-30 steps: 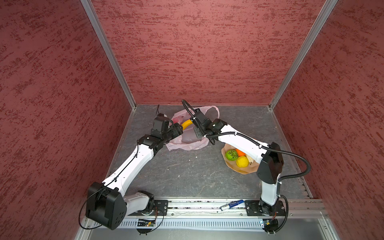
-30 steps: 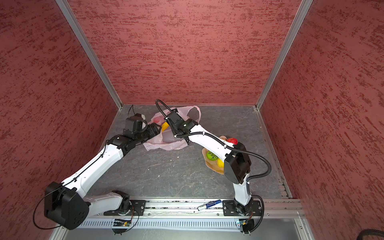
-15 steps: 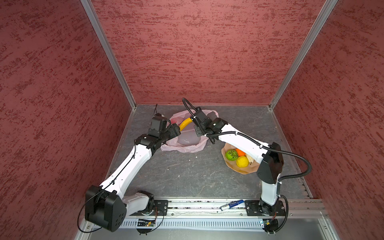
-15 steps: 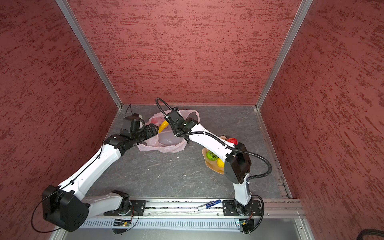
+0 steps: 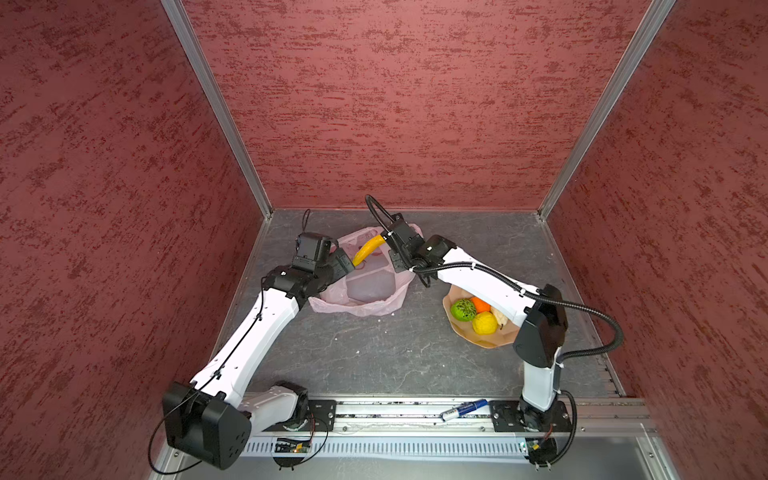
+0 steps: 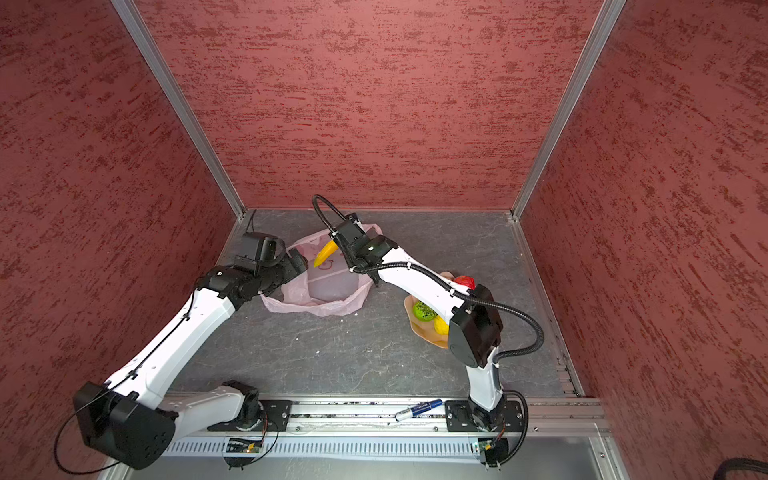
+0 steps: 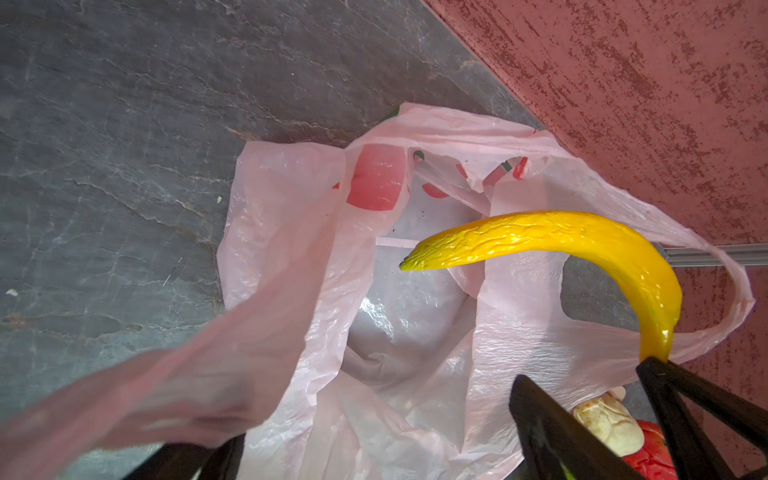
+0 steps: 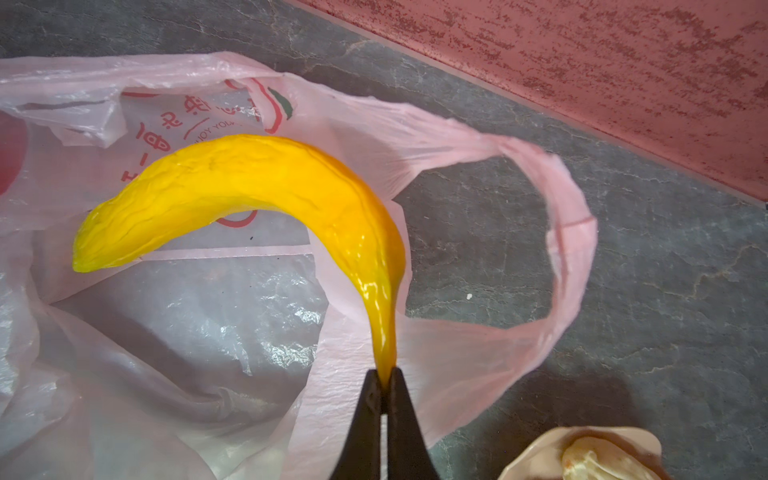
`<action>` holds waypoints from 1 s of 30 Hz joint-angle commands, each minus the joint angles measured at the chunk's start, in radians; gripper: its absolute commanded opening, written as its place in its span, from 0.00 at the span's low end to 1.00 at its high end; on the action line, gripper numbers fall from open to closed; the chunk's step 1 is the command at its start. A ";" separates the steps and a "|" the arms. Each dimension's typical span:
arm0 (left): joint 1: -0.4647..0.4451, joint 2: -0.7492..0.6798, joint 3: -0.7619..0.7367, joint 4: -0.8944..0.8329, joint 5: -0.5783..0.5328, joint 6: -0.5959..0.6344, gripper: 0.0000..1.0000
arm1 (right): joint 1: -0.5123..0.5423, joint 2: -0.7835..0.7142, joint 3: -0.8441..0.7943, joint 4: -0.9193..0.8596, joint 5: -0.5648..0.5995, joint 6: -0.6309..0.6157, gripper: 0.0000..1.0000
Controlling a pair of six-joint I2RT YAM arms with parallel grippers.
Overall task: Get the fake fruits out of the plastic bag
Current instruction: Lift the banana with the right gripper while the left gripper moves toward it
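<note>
The workspace is a grey stone-pattern tabletop (image 5: 374,353) enclosed by red textured walls. Toward its near right corner stands a peach petal-edged bowl (image 5: 484,343) holding a green textured ball (image 5: 463,309), a yellow lemon (image 5: 484,323), a small orange fruit (image 5: 481,304) and a cream-white piece (image 5: 500,318). A red textured ball (image 6: 465,282) shows at the bowl's far rim in a top view. Farther back, toward the far edge and left of centre, lies the thin translucent pale pink plastic bag (image 5: 365,299), mouth spread; no fruit can be made out inside. The left gripper (image 5: 341,262) sits at the bag's left side, jaws spread wide, clamping nothing. Above the bag, the right gripper (image 8: 384,380) is pinched tight on the stem end of the yellow toy banana (image 8: 249,178). The banana hangs clear of the bag, and its long axis curves away from the right gripper toward the left arm, tip free. The bowl lies the opposite way, toward the near right corner, so the right arm is best placed to carry the banana there, stem leading.
</note>
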 commanded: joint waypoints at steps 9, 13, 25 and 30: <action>-0.040 -0.032 0.035 -0.190 -0.007 -0.116 0.99 | -0.003 -0.081 0.005 0.011 -0.012 0.000 0.00; -0.071 -0.033 0.044 -0.249 -0.017 -0.114 0.97 | -0.003 -0.095 -0.009 0.017 -0.026 0.001 0.00; -0.159 0.020 0.169 -0.111 -0.173 0.338 0.93 | -0.002 -0.130 -0.052 0.055 -0.117 -0.012 0.00; -0.137 0.088 0.216 -0.014 -0.048 0.595 0.86 | -0.003 -0.128 -0.033 0.047 -0.172 -0.025 0.00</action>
